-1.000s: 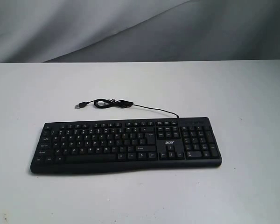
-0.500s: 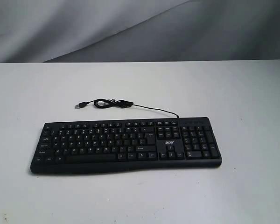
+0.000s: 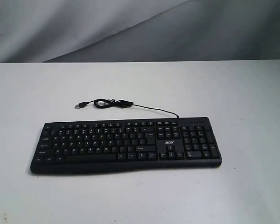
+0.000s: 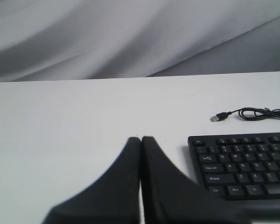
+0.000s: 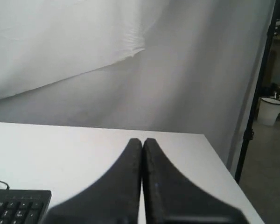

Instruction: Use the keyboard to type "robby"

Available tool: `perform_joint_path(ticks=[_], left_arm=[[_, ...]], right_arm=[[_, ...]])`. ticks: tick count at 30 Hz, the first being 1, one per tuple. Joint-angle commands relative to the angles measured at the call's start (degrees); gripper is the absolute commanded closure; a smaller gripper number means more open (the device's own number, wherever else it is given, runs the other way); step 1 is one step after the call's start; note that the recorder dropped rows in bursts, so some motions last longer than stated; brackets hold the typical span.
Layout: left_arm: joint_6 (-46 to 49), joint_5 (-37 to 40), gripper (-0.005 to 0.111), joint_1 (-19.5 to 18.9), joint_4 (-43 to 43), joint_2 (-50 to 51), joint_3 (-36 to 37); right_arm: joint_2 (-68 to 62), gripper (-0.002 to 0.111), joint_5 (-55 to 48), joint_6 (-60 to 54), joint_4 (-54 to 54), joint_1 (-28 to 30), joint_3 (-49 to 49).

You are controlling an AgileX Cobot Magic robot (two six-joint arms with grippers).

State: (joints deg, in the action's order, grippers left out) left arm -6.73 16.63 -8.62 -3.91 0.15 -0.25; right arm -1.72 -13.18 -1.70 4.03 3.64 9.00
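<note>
The black keyboard (image 3: 126,143) with white legends and an "acer" logo lies flat on the white table, number pad to the right. Its thin USB cable (image 3: 107,103) curls behind it with the plug lying loose. Neither arm shows in the exterior view. In the left wrist view my left gripper (image 4: 141,139) is shut and empty over bare table, just off the keyboard's (image 4: 242,163) Esc and Ctrl end. In the right wrist view my right gripper (image 5: 142,140) is shut and empty, with only a corner of the keyboard (image 5: 18,205) visible beside it.
The white table (image 3: 140,84) ends at a grey draped backdrop (image 3: 140,28). In the right wrist view the table's edge (image 5: 219,158) drops to a floor with a dark stand pole (image 5: 252,107) and a white bin (image 5: 270,109).
</note>
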Motion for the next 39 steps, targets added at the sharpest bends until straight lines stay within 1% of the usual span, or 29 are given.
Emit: perform_joint_path(ticks=[1, 4, 6, 7, 11, 39], left_arm=[[-0.23, -0.26, 0.106, -0.11, 0.46, -0.15, 0.25], [-0.23, -0.26, 0.106, -0.11, 0.46, -0.15, 0.25], [-0.23, -0.26, 0.106, -0.11, 0.46, -0.15, 0.25], [-0.23, -0.26, 0.106, -0.11, 0.46, -0.15, 0.25], [-0.23, -0.26, 0.106, -0.11, 0.46, -0.15, 0.25], [-0.23, -0.26, 0.106, -0.11, 0.46, -0.15, 0.25]], right_arm=[[1.72, 0.108, 0.52, -0.99, -1.73, 0.46, -5.26], [1.72, 0.108, 0.62, 0.96, -1.73, 0.46, -8.81], [1.72, 0.108, 0.62, 2.81, -1.73, 0.46, -9.0], [1.72, 0.108, -2.56, 3.19, -1.73, 0.46, -9.0], [1.72, 0.108, -6.01, 3.19, -1.49, 0.46, -9.0], [1.72, 0.108, -6.0, 3.43, -2.15, 0.46, -9.0]])
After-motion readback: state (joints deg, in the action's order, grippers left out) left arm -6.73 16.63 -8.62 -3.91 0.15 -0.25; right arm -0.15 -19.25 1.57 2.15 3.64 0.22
